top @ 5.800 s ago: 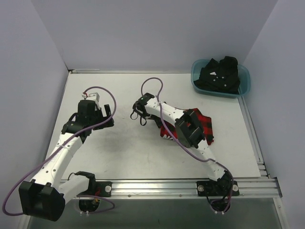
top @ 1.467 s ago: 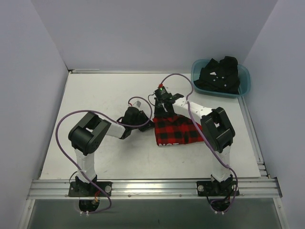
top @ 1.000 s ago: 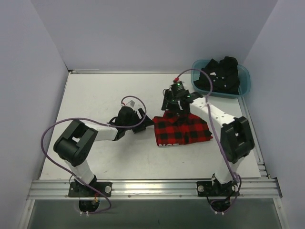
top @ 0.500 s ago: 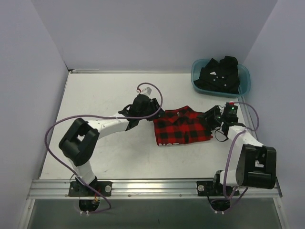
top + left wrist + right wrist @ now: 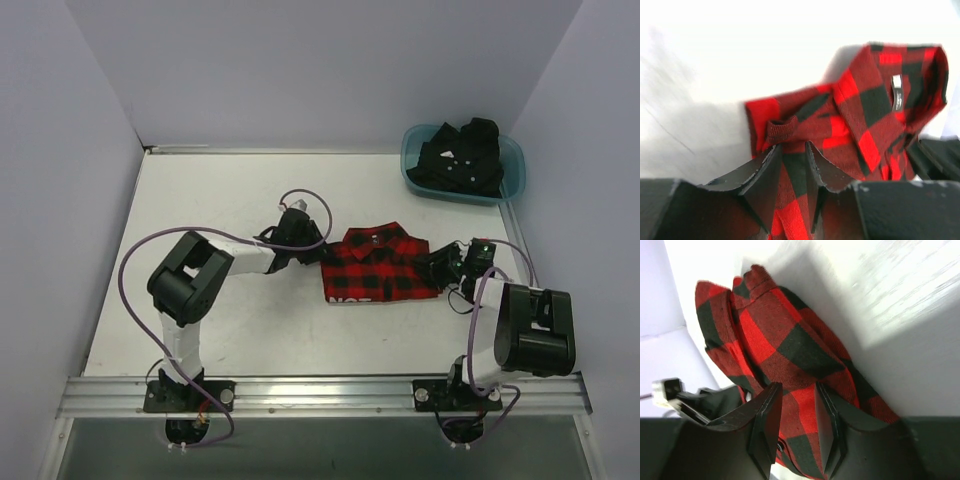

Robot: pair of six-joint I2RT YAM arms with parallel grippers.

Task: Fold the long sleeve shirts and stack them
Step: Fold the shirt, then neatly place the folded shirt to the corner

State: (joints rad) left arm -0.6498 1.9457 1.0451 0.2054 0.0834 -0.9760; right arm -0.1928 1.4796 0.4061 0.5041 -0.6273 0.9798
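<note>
I'm pinching the flannel shirt (image 5: 380, 268) on the tabletop (image 5: 230, 200): left fingers (image 5: 772, 162) at its 9 o'clock edge, right fingers (image 5: 774, 405) at 3 o'clock, probably for folding.

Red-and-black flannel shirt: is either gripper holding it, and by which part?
Both appear to. The left gripper pinches the red-and-black flannel shirt at the edge on the left arm's side; the right gripper pinches the opposite edge.

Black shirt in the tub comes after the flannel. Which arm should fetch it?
Right, probably. The right gripper sits at the right edge of the flannel, on the tub side; the left gripper is across the flannel, farther from the black shirt.
</note>
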